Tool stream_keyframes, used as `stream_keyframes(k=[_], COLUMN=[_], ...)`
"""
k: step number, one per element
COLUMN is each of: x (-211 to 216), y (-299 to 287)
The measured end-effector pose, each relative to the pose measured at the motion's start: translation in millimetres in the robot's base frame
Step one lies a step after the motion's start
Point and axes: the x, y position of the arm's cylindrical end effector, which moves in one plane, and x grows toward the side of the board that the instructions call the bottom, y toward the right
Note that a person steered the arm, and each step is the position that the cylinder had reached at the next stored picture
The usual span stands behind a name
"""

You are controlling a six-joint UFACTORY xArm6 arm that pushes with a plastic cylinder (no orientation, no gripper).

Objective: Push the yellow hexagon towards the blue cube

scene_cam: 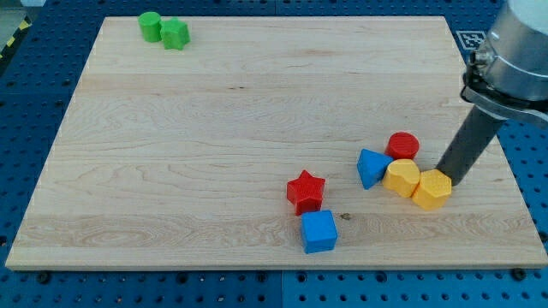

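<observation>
Yellow hexagon touching my tip, blue cube far off to its left.

Blue cube (319, 231) sits left of and below my tip (447, 181); the yellow hexagon (431, 189) touches its left side, so I push leftward. No pincer fitted, just a rod.

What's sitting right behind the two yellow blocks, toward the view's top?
Behind the yellow blocks: a red cylinder and my tip at the rightmost one's upper-right edge. The rod covers the wooden board beyond.
</observation>
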Motion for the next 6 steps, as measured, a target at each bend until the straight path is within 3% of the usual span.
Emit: stream_keyframes(k=[1, 6], x=[1.3, 41.7], y=[-20.1, -2.8])
